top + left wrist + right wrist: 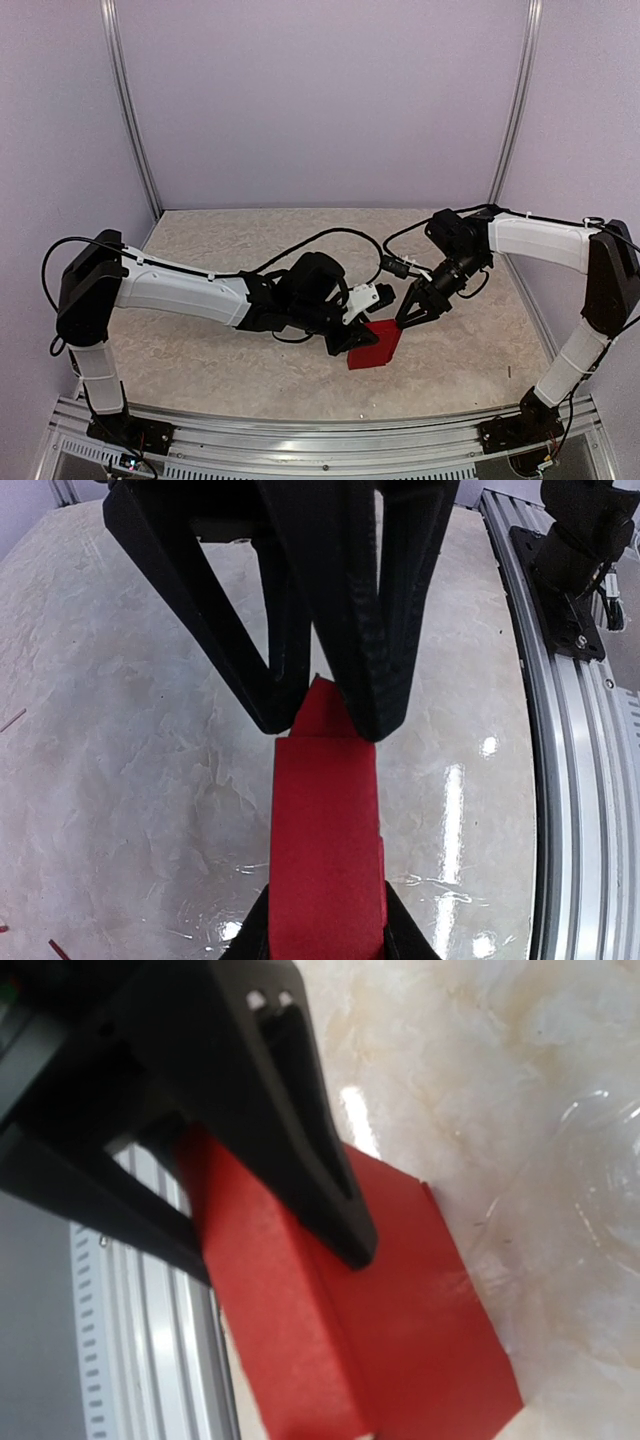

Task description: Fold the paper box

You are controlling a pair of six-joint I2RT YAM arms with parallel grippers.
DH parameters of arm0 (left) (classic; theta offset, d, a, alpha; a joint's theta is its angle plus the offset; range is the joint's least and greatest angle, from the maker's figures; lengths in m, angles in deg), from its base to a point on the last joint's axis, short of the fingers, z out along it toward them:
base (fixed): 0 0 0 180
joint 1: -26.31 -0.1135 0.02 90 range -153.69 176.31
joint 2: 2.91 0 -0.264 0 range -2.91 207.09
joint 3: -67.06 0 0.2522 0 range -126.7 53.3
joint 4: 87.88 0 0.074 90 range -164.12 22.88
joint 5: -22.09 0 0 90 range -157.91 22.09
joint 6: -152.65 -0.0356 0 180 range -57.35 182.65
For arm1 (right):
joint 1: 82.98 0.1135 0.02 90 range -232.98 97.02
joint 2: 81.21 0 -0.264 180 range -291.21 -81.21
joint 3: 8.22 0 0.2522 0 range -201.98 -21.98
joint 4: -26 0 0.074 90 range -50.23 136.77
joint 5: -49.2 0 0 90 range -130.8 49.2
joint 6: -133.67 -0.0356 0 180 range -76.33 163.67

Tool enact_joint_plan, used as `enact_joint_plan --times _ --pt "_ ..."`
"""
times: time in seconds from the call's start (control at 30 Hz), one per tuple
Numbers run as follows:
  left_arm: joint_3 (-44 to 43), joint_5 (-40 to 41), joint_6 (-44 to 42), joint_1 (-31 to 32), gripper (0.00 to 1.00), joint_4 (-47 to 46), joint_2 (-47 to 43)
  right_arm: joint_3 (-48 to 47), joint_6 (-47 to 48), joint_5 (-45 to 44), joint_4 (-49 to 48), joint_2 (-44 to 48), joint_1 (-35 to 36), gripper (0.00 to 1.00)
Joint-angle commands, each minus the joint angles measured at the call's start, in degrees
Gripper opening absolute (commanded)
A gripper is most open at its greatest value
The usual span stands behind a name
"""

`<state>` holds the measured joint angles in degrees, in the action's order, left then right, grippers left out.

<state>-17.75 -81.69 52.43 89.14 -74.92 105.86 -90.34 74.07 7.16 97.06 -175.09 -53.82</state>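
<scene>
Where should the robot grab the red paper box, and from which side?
I'd grip the red thin-card paper box across its narrow width, coming in from one short end, as the left hand does. Its long straight parallel sides fit between two fingers. The small flap at the far end, by the right hand, looks too floppy to hold well.

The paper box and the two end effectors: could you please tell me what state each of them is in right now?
paper box, partly folded along a crease, a flap jutting out at its far end.
left end effector, shut on the near end of the paper box.
right end effector, jaws astride the far end of the paper box; whether they pinch it cannot be told.
</scene>
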Motion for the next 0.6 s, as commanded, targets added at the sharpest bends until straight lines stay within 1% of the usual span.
enact_joint_plan --times 0.0,0.2,0.57 --pt "-1.70 7.86 3.08 -2.08 0.24 2.64 2.18 1.07 -0.55 2.02 3.17 0.46 0.19 0.33" --pt "-1.88 8.83 5.94 -2.80 0.24 1.38 2.32 1.04 -2.44 3.50 2.60 0.29 0.45 0.39" --pt "-4.00 10.92 12.30 -4.09 0.23 1.27 4.57 1.86 -5.75 4.48 0.71 1.81 1.33 0.43"
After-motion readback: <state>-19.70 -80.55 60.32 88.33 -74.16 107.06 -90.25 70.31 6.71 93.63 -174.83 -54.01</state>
